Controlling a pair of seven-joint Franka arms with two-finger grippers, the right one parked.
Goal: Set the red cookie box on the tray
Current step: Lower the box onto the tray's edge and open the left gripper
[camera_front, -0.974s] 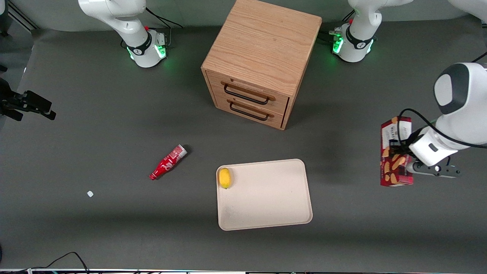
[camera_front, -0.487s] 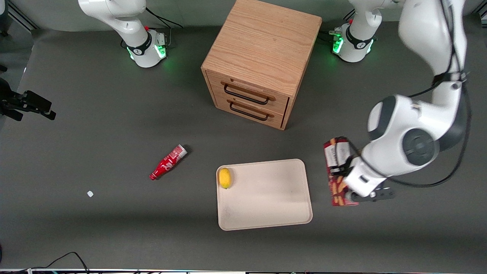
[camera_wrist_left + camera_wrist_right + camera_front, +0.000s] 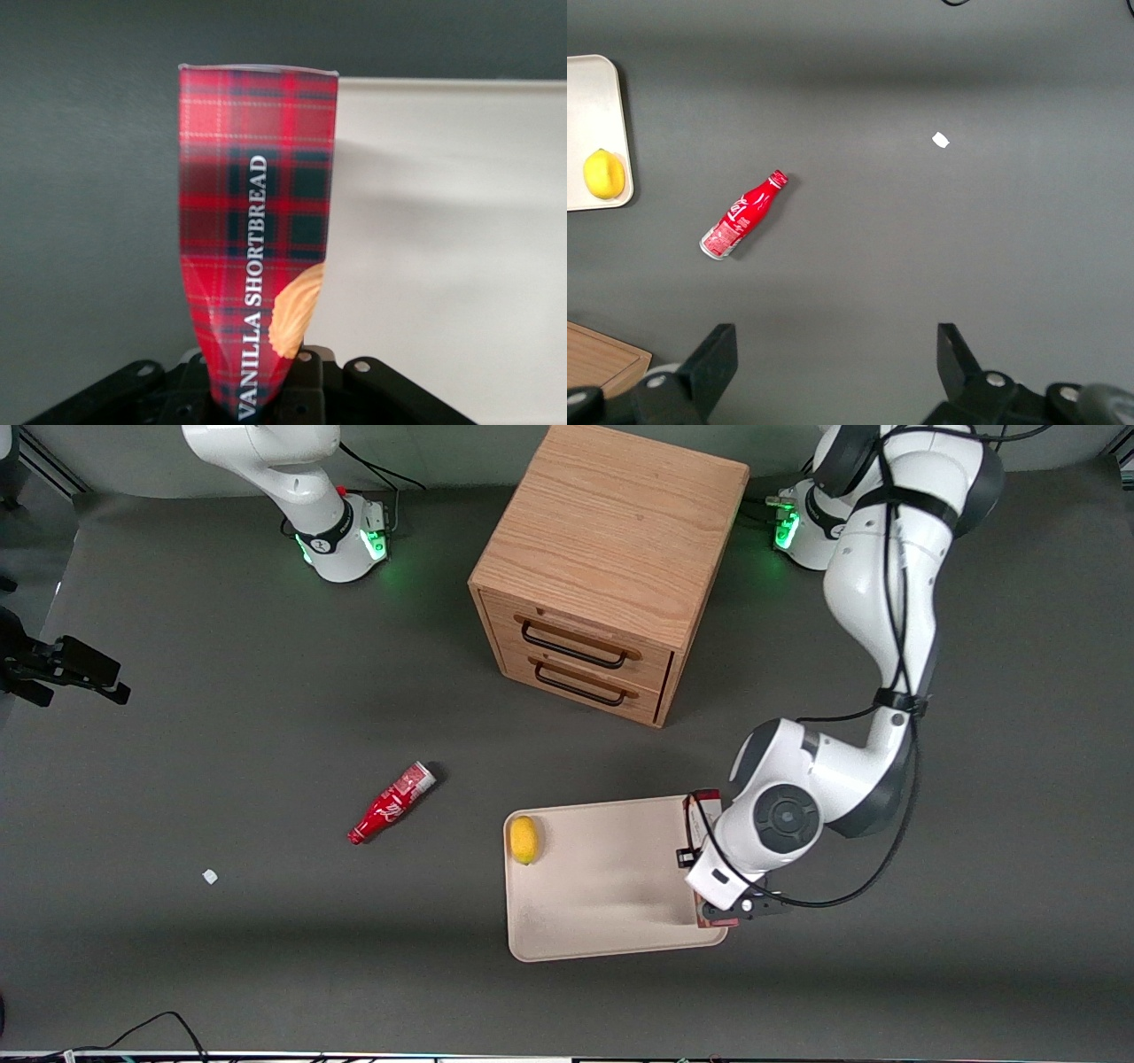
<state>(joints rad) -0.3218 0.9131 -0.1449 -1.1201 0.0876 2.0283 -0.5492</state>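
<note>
Near the table's front edge, a cream tray (image 3: 611,903) holds 1 lemon (image 3: 524,839). Over the tray's rim at the working arm's end, the gripper (image 3: 709,868) pinches the red cookie box (image 3: 257,230), held above that rim. A red bottle (image 3: 391,803) lies mid-table. Farthest, a 2-drawer cabinet (image 3: 602,558) stands near the back edge.

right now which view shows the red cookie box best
The left wrist view: the red cookie box stands mid-view, tartan and lettering plain, clamped in the pincer over the tray edge. In the front view the arm hides all but a red sliver. The right wrist view does not show it.
</note>
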